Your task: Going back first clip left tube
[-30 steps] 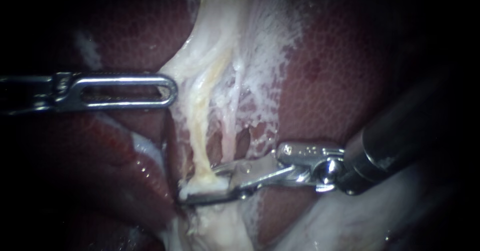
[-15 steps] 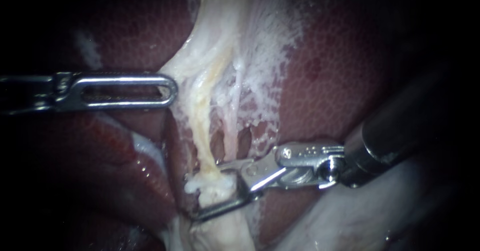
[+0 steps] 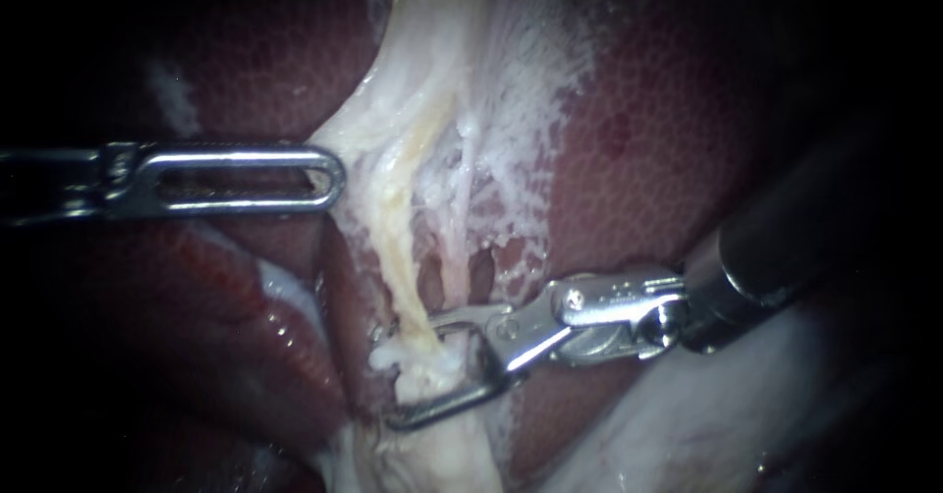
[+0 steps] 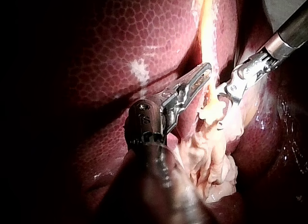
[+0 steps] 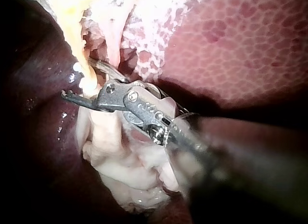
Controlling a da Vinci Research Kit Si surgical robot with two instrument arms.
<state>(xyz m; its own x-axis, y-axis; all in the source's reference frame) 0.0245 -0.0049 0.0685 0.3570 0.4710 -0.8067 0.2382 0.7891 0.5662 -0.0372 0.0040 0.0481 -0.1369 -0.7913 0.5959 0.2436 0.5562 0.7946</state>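
Backing out calls, I judge, for a straight pull along the shaft, away over the mottled dark-red liver (image 3: 638, 159) and clear of the frayed white membrane (image 3: 511, 90) draped on it. The jaws should be held as wide as they stand, so that neither catches or drags what lies between them.

The silver right instrument (image 3: 388, 377), on its dark shaft, has its 2 jaws spread wide and grips nothing. The slotted silver left instrument (image 3: 329, 179) rests at the membrane's edge, well apart from the right one, beyond the tube; whether it grips anything I cannot tell.

The yellowish, cord-like left tube (image 3: 398, 247) runs in between the right instrument's jaws. The upper jaw passes behind it. It ends in a pale crumpled knot of tissue (image 3: 432, 367) that sits in the gap, with the lower jaw passing just under it. I cannot make out a clip on the tube.
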